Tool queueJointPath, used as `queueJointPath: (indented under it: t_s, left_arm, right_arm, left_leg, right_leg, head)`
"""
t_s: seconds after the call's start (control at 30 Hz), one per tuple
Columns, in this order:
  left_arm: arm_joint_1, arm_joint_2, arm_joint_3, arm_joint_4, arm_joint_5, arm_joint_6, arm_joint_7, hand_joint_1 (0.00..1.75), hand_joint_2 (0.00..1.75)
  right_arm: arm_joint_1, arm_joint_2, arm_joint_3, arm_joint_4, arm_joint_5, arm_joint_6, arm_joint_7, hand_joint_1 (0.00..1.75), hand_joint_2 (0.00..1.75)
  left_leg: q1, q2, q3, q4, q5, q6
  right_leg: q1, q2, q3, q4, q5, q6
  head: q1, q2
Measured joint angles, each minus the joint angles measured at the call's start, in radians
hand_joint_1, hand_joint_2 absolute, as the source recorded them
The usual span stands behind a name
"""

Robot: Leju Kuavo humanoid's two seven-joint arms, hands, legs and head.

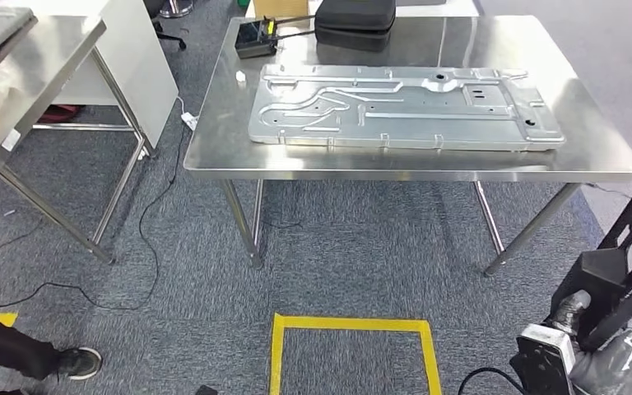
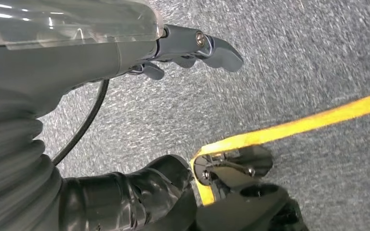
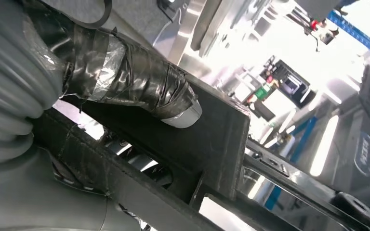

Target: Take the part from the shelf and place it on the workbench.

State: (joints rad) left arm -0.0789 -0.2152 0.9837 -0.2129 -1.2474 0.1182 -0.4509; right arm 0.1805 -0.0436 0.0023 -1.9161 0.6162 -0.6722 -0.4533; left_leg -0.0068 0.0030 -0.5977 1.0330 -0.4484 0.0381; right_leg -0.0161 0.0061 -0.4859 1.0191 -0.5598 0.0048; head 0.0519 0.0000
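Note:
The part is a black metal frame point(image 1: 625, 239) with angled bars, at the lower right of the head view. My right hand point(image 1: 572, 309) grips its flat black plate, the taped thumb point(image 3: 139, 82) pressed onto the plate point(image 3: 212, 139). The steel workbench point(image 1: 214, 156) stands ahead, across the grey carpet. A large silver stamped panel point(image 1: 403, 107) lies along its top. My left hand point(image 2: 192, 48) hangs over the carpet with its fingers out straight and nothing in them.
A black case point(image 1: 354, 20) and a small black device point(image 1: 255, 37) sit at the workbench's far edge. A second steel table point(image 1: 41, 58) stands at the left. A yellow tape square point(image 1: 354, 346) marks the floor ahead. A person's shoe point(image 1: 78, 362) is at the lower left, near a black cable point(image 1: 152, 247).

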Motion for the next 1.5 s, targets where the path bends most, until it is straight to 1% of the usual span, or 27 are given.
queueJointPath:
  t_s: [0.07,0.1,0.2,0.23,0.27,0.3,0.37,0.4,0.57,0.63,0.7,0.73,0.77,0.83,0.9,0.93,1.0,1.1,1.13,1.2,1.23,1.27,1.3,1.37,1.4,1.43,1.5]
  left_arm:
    - [0.003,0.000,0.000,0.000,0.000,0.000,0.000,0.00,1.75]
    - [0.004,0.000,0.000,0.000,0.000,0.000,0.000,0.00,1.75]
    - [0.002,0.000,0.000,0.000,0.000,-0.001,0.000,0.00,1.75]
    - [0.002,0.000,0.000,0.000,-0.001,-0.001,0.000,0.00,1.75]
    - [0.003,0.000,0.000,0.000,-0.001,-0.002,0.000,0.00,1.75]
    - [0.004,0.000,-0.001,0.000,-0.001,-0.002,0.000,0.00,1.75]
    - [0.004,-0.001,-0.001,0.000,-0.001,-0.002,0.000,0.00,1.75]
    - [0.003,-0.002,-0.001,0.000,-0.001,-0.002,0.000,0.00,1.75]
    - [-0.003,-0.002,-0.001,0.000,-0.001,0.000,-0.001,0.00,1.75]
    - [-0.003,-0.002,-0.001,0.000,-0.001,0.001,-0.001,0.00,1.75]
    - [-0.003,-0.002,-0.001,0.000,-0.002,0.001,-0.001,0.00,1.75]
    - [-0.001,-0.002,-0.001,0.000,-0.002,0.001,0.000,0.00,1.75]
    - [0.001,-0.002,-0.001,0.000,-0.003,0.002,0.000,0.00,1.75]
    - [0.003,-0.002,-0.001,0.000,-0.006,0.003,0.001,0.00,1.75]
    - [0.002,-0.002,-0.001,0.000,-0.007,0.004,0.002,0.00,1.75]
    - [0.001,-0.002,-0.002,0.000,-0.007,0.005,0.002,0.00,1.75]
    - [-0.002,-0.001,-0.004,0.000,-0.008,0.006,0.001,0.00,1.75]
    - [0.001,-0.002,-0.007,0.000,-0.010,0.006,0.002,0.00,1.75]
    - [0.001,-0.002,-0.008,0.000,-0.010,0.006,0.002,0.00,1.75]
    - [-0.002,-0.002,-0.011,0.000,-0.010,0.006,0.003,0.00,1.75]
    - [-0.002,-0.002,-0.013,0.000,-0.010,0.006,0.003,0.00,1.75]
    - [-0.002,-0.002,-0.014,0.000,-0.010,0.006,0.004,0.00,1.75]
    - [-0.001,-0.002,-0.015,0.000,-0.011,0.006,0.005,0.00,1.75]
    - [0.000,-0.002,-0.015,0.000,-0.012,0.006,0.006,0.00,1.75]
    - [0.000,-0.002,-0.016,0.000,-0.014,0.006,0.006,0.00,1.75]
    - [-0.001,-0.003,-0.017,0.000,-0.016,0.006,0.007,0.00,1.75]
    - [-0.005,-0.003,-0.018,0.000,-0.019,0.005,0.008,0.00,1.75]
  right_arm:
    - [-0.002,-0.001,-0.001,0.000,0.000,0.000,0.000,1.75,1.75]
    - [-0.004,-0.003,-0.002,-0.001,0.000,0.000,0.000,1.75,1.75]
    - [-0.006,-0.006,-0.003,0.003,0.000,0.000,0.000,1.75,1.75]
    - [-0.005,-0.007,-0.004,0.005,0.000,0.000,0.000,1.75,1.75]
    - [-0.004,-0.008,-0.004,0.007,0.000,0.000,0.000,1.75,1.75]
    - [-0.004,-0.009,-0.004,0.008,0.000,0.000,0.000,1.75,1.75]
    - [-0.005,-0.010,-0.005,0.009,-0.001,0.001,0.001,1.75,1.75]
    - [-0.005,-0.011,-0.006,0.010,-0.002,0.001,0.001,1.75,1.75]
    - [-0.002,-0.011,-0.007,0.010,-0.006,0.002,0.001,1.75,1.75]
    - [-0.003,-0.011,-0.007,0.008,-0.006,0.002,0.000,1.75,1.75]
    - [-0.002,-0.011,-0.007,0.008,-0.006,0.002,0.000,1.75,1.75]
    - [-0.002,-0.011,-0.007,0.008,-0.007,0.002,0.000,1.75,1.75]
    - [-0.002,-0.011,-0.007,0.008,-0.008,0.002,-0.001,1.75,1.75]
    - [-0.002,-0.011,-0.007,0.008,-0.012,0.002,-0.002,1.75,1.75]
    - [-0.003,-0.011,-0.007,0.008,-0.014,0.002,-0.004,1.75,1.75]
    - [-0.004,-0.011,-0.007,0.008,-0.015,0.002,-0.005,1.75,1.75]
    - [-0.006,-0.011,-0.007,0.008,-0.015,0.002,-0.007,1.75,1.75]
    - [-0.009,-0.013,-0.008,0.006,-0.015,0.002,-0.007,1.75,1.75]
    - [-0.013,-0.014,-0.008,0.006,-0.015,0.003,-0.008,1.75,1.75]
    - [-0.019,-0.017,-0.009,0.005,-0.015,0.003,-0.008,1.75,1.75]
    - [-0.020,-0.018,-0.009,0.006,-0.015,0.004,-0.007,1.75,1.75]
    - [-0.020,-0.018,-0.009,0.006,-0.015,0.005,-0.007,1.75,1.75]
    - [-0.021,-0.018,-0.009,0.006,-0.015,0.005,-0.007,1.75,1.75]
    - [-0.024,-0.019,-0.010,0.006,-0.015,0.005,-0.006,1.75,1.75]
    - [-0.026,-0.019,-0.011,0.006,-0.015,0.005,-0.006,1.75,1.75]
    - [-0.029,-0.020,-0.012,0.006,-0.016,0.005,-0.005,1.75,1.75]
    - [-0.037,-0.024,-0.015,0.004,-0.017,0.007,-0.003,1.75,1.75]
  left_leg:
    - [0.007,-0.001,0.023,-0.027,0.002,0.005]
    - [0.011,0.000,0.037,-0.040,0.002,0.008]
    - [0.012,0.000,0.058,-0.047,-0.013,0.014]
    - [0.012,-0.001,0.066,-0.046,-0.021,0.014]
    - [0.013,-0.001,0.076,-0.045,-0.029,0.012]
    - [0.014,-0.001,0.089,-0.044,-0.039,0.008]
    - [0.014,-0.002,0.108,-0.039,-0.061,-0.002]
    - [0.012,-0.003,0.113,-0.036,-0.070,-0.009]
    - [0.012,-0.002,0.116,-0.018,-0.098,-0.035]
    - [0.014,-0.002,0.068,0.080,-0.140,-0.043]
    - [0.015,-0.002,-0.025,0.225,-0.184,-0.045]
    - [0.015,-0.002,-0.061,0.269,-0.184,-0.045]
    - [0.015,-0.002,-0.080,0.275,-0.161,-0.042]
    - [0.013,-0.003,-0.062,0.174,-0.065,-0.030]
    - [0.007,-0.003,-0.019,0.051,-0.001,-0.015]
    - [0.004,-0.002,-0.005,0.017,0.006,-0.010]
    - [-0.001,-0.001,0.005,0.000,-0.005,-0.004]
    - [0.009,-0.002,0.029,-0.027,-0.004,0.006]
    - [0.012,-0.002,0.038,-0.035,-0.004,0.009]
    - [0.011,-0.001,0.048,-0.038,-0.012,0.013]
    - [0.011,-0.002,0.054,-0.037,-0.018,0.014]
    - [0.011,-0.002,0.062,-0.036,-0.026,0.013]
    - [0.011,-0.003,0.073,-0.036,-0.035,0.012]
    - [0.010,-0.004,0.097,-0.035,-0.054,0.005]
    - [0.008,-0.005,0.105,-0.033,-0.065,0.000]
    - [0.007,-0.006,0.109,-0.032,-0.072,-0.006]
    - [0.004,-0.005,0.110,-0.032,-0.082,-0.016]
  right_leg:
    - [0.002,-0.004,0.005,0.012,-0.011,0.009]
    - [0.003,-0.005,-0.011,0.049,-0.027,0.012]
    - [-0.002,-0.005,-0.134,0.235,-0.080,0.021]
    - [-0.004,-0.005,-0.167,0.266,-0.072,0.024]
    - [-0.007,-0.005,-0.182,0.260,-0.042,0.027]
    - [-0.010,-0.006,-0.177,0.216,0.007,0.030]
    - [-0.013,-0.007,-0.143,0.095,0.094,0.032]
    - [-0.012,-0.007,-0.127,0.054,0.111,0.028]
    - [-0.009,-0.001,-0.106,0.025,0.093,-0.009]
    - [-0.010,-0.003,-0.093,0.019,0.086,-0.021]
    - [-0.007,-0.005,-0.084,0.018,0.077,-0.027]
    - [-0.006,-0.004,-0.078,0.018,0.072,-0.029]
    - [-0.004,-0.002,-0.071,0.018,0.066,-0.029]
    - [-0.001,0.001,-0.051,0.018,0.052,-0.027]
    - [0.003,0.002,-0.036,0.017,0.038,-0.021]
    - [0.003,0.003,-0.034,0.016,0.033,-0.016]
    - [0.001,0.002,-0.031,0.011,0.027,-0.003]
    - [0.000,-0.004,-0.032,0.040,0.005,0.012]
    - [0.000,-0.005,-0.053,0.084,-0.015,0.015]
    - [-0.001,-0.005,-0.132,0.209,-0.058,0.020]
    - [-0.001,-0.005,-0.169,0.257,-0.063,0.022]
    - [-0.002,-0.005,-0.193,0.273,-0.047,0.023]
    - [-0.003,-0.006,-0.197,0.250,-0.010,0.024]
    - [-0.004,-0.006,-0.164,0.134,0.082,0.022]
    - [-0.003,-0.007,-0.141,0.079,0.107,0.018]
    - [-0.002,-0.007,-0.127,0.045,0.114,0.013]
    - [0.003,-0.005,-0.117,0.028,0.100,-0.001]
  head:
    - [0.001,0.000]
    - [0.003,0.000]
    - [0.004,0.000]
    - [0.004,0.000]
    - [0.004,0.000]
    - [0.004,0.000]
    - [0.005,0.000]
    - [0.005,0.000]
    - [0.002,0.000]
    - [0.000,0.000]
    - [-0.002,0.000]
    - [-0.002,0.000]
    - [-0.002,0.000]
    - [-0.002,0.000]
    - [-0.001,0.000]
    - [0.000,0.000]
    - [0.000,0.000]
    - [0.001,0.000]
    - [0.003,0.000]
    - [0.004,0.000]
    - [0.004,0.000]
    - [0.004,0.000]
    - [0.004,0.000]
    - [0.004,0.000]
    - [0.005,0.000]
    - [0.005,0.000]
    - [0.004,0.000]
